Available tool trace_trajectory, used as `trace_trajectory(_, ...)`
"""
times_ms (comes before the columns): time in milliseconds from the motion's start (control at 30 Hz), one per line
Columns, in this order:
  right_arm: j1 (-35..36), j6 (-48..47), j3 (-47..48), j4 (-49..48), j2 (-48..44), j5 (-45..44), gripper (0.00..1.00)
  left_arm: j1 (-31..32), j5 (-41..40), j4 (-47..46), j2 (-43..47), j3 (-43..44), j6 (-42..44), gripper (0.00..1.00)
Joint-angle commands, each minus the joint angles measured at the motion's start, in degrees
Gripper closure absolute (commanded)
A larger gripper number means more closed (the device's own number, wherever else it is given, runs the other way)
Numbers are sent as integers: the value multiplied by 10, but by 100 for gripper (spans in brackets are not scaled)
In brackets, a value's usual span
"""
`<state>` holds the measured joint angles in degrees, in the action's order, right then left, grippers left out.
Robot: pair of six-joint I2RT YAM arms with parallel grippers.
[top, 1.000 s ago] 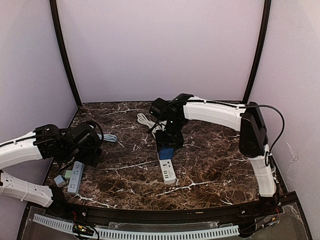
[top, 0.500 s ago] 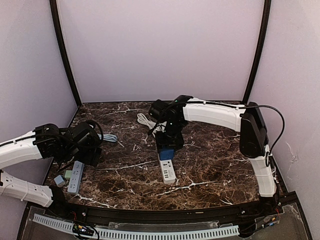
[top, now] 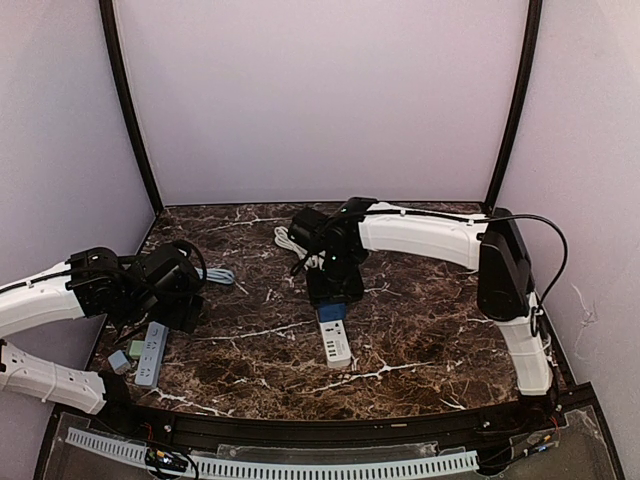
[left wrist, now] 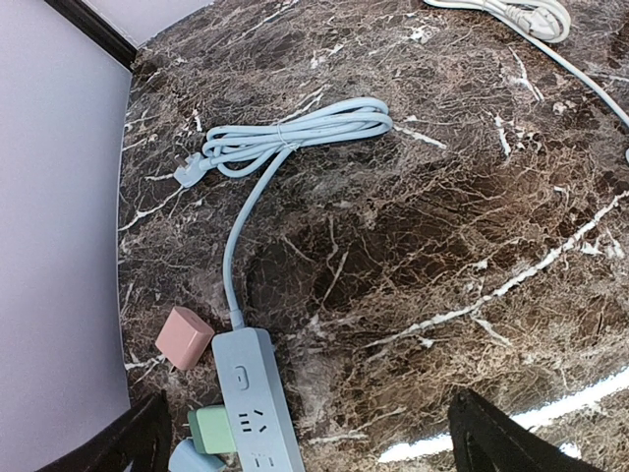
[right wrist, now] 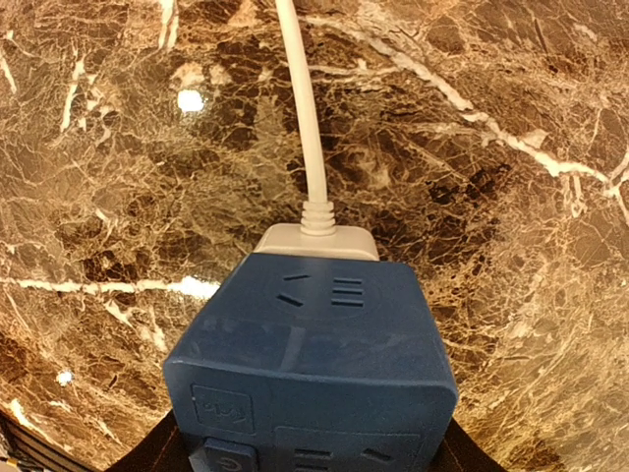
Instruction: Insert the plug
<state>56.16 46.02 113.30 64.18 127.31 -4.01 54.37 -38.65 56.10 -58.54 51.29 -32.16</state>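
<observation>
A dark blue cube plug (right wrist: 310,344) with socket slots on its faces sits between my right gripper's (right wrist: 310,438) fingers, which close on its sides. It rests over the cord end of the white power strip (right wrist: 314,241). From above, the blue plug (top: 333,312) shows just below the right gripper (top: 335,288), on the white strip (top: 336,345). My left gripper (left wrist: 314,442) stands wide open with nothing in it, above a light-blue power strip (left wrist: 256,393) at the table's left.
A pink adapter (left wrist: 184,337), a green one (left wrist: 211,430) and a pale blue one (left wrist: 192,459) lie beside the light-blue strip. Its coiled cord (left wrist: 295,133) lies farther back. The white strip's coiled cord (top: 288,240) lies behind the right gripper.
The right arm's wrist has turned a little, with the blue plug still in its fingers. The left arm has not moved.
</observation>
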Motion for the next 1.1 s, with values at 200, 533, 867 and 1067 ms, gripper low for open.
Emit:
trace_trajectory(200,4,-3,-46,64,74,-51,100,-1,-3,19,0,9,-8,1)
trace_trajectory(533,-65,-25,-94,52,38,-94,100,-1,-8,25,-6,11,-14,1)
trace_trajectory(867,-128,-71,-116,24,23,-110,100,-1,-8,25,-20,12,-15,1)
trace_trajectory(1067,-149,-96,-117,-8,29,-94,100,-1,-5,24,-34,15,-9,1)
